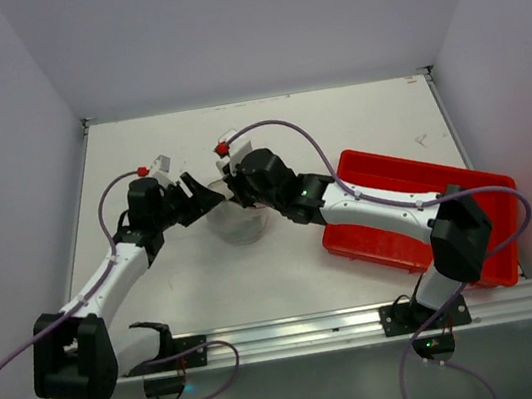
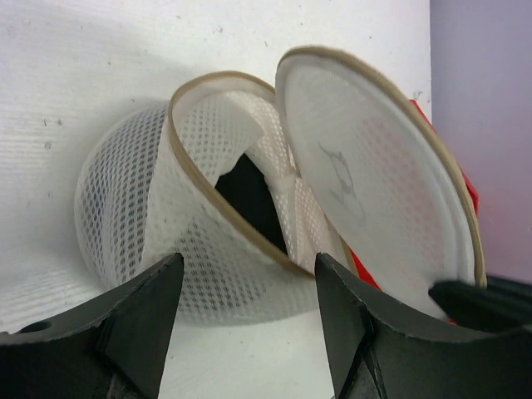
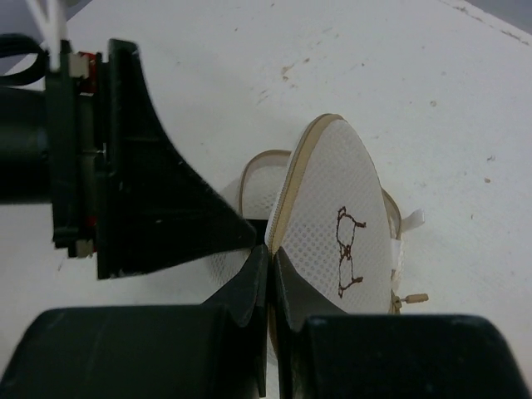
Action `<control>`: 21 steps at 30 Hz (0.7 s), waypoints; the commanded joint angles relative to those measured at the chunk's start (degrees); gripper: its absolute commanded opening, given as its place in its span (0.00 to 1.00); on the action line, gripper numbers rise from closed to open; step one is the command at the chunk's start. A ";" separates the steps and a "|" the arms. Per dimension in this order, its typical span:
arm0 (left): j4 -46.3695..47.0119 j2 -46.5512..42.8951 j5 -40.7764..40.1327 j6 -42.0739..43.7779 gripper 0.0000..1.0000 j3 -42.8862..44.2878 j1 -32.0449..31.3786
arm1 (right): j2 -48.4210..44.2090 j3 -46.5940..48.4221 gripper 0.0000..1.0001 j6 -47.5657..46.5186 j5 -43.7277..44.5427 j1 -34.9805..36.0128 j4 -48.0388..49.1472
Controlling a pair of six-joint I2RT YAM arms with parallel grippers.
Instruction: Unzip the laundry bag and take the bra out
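Note:
The laundry bag (image 1: pixel 238 226) lies at the table's middle, unzipped, its two mesh halves spread apart. In the left wrist view the bowl half (image 2: pixel 141 183) lies on its side and the lid half (image 2: pixel 374 183) stands open to the right. White folded fabric (image 2: pixel 278 166) and a dark gap show inside; I cannot tell whether this is the bra. My right gripper (image 3: pixel 271 253) is shut on the tan rim of the lid (image 3: pixel 341 208). My left gripper (image 2: pixel 249 287) is open and empty, its fingers just in front of the bowl half, apart from it.
A red tray (image 1: pixel 385 181) lies at the right, under my right arm. A tan zipper pull (image 3: pixel 411 298) hangs at the lid's far side. The two grippers (image 1: pixel 207 197) are close together over the bag. White walls close in the table's back and sides.

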 commanded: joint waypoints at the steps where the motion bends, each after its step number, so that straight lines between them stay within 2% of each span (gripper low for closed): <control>1: -0.16 4.66 2.40 0.10 0.68 5.82 0.74 | -2.90 -1.74 0.00 -1.74 -2.35 0.06 5.72; 8: -8.94 8.36 -6.91 5.46 0.70 12.58 0.83 | -5.18 -3.50 0.00 -2.18 -2.97 0.06 6.78; 13: -9.75 10.38 -8.07 5.38 0.72 13.91 0.83 | -6.85 -6.57 0.00 -1.83 -2.96 0.06 9.58; 16: -8.61 12.66 -6.57 5.21 0.68 14.09 0.83 | -7.47 -7.28 0.00 -1.74 -3.40 0.06 10.29; 21: -6.14 15.39 -3.41 5.03 0.55 13.83 0.83 | -8.52 -8.33 0.00 -2.79 -4.20 0.06 11.70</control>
